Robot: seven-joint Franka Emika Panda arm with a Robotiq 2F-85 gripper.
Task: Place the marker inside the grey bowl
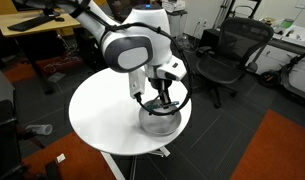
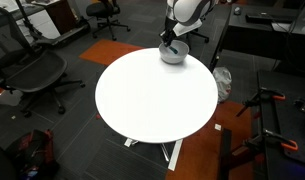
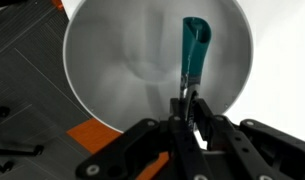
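The grey bowl [image 3: 152, 60] fills the wrist view. It stands at the edge of the round white table [image 1: 97, 115] in both exterior views, and shows in an exterior view [image 2: 173, 53] too. My gripper [image 3: 187, 100] is directly over the bowl, fingers shut on the marker [image 3: 194, 48], a dark teal stick that hangs down into the bowl's opening. In an exterior view my gripper [image 1: 164, 100] reaches into the bowl [image 1: 160, 122]. The marker can be made out in the exterior views.
Black office chairs [image 1: 227, 50] stand near the table, and another chair [image 2: 32, 75] is off to the side. Desks line the room's edges. An orange floor area [image 2: 207, 150] lies beside the table base. A black stand [image 2: 272, 125] is close to the table.
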